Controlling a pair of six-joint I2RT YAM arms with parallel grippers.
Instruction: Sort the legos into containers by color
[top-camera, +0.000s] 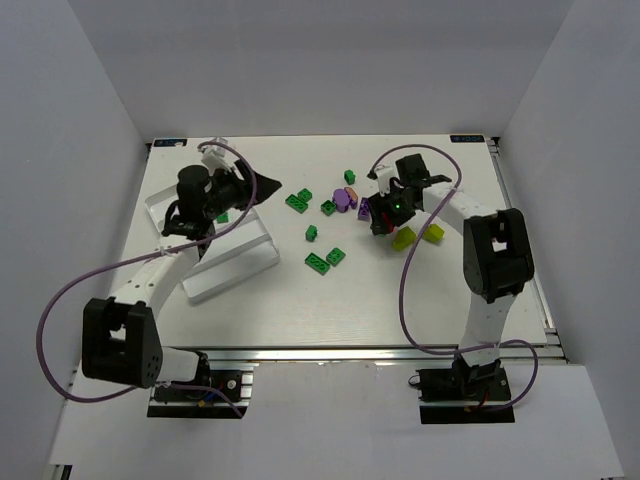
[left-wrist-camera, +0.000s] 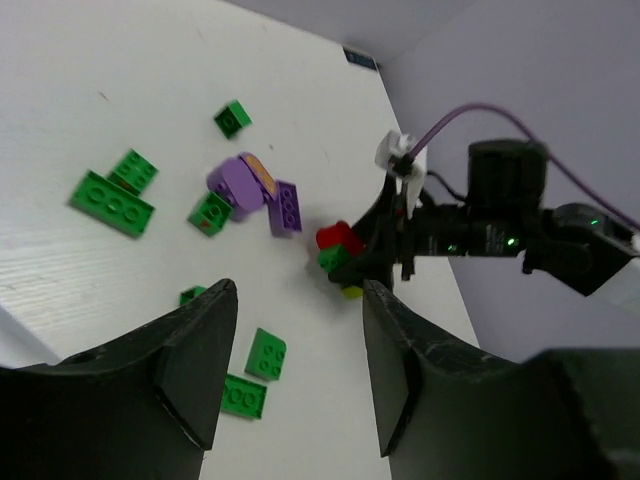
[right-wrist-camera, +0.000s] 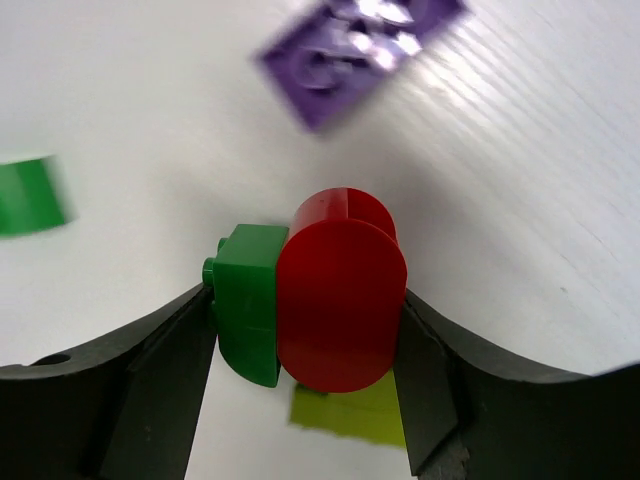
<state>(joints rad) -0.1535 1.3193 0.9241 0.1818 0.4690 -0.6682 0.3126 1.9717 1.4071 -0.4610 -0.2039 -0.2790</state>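
- The right hand (right-wrist-camera: 305, 300) held a joined pair of bricks between its fingers. One pad pressed on the green brick (right-wrist-camera: 248, 310) and the other on the red brick (right-wrist-camera: 340, 300).
- The red brick was a piece with rounded ends. Its long axis ran along the fingers and pointed away from the wrist.
- The green brick lay flat against the red one's side, with a stud facing the finger that touched it.
- A yellow-green brick (right-wrist-camera: 340, 415) lay on the table (top-camera: 400, 300) beneath the pair, on the wrist side.
- A purple brick (right-wrist-camera: 355, 45) lay beyond the fingertips, blurred, with its long axis slanting across the line of the fingers.
- I could not tell whether the pair was clear of the table.
- The left hand (left-wrist-camera: 297, 300) had its fingers moderately apart with nothing between them.
- That hand hung over the far side of the white tray (top-camera: 230, 268), with its fingers pointing toward the loose bricks and the right hand.
- Flat green bricks lay scattered ahead of the left fingertips. The long green brick (left-wrist-camera: 112, 203) among them lay off to one side.
- A rounded purple brick (left-wrist-camera: 237, 185) with a pinkish-orange face lay farther out, just short of the right hand.
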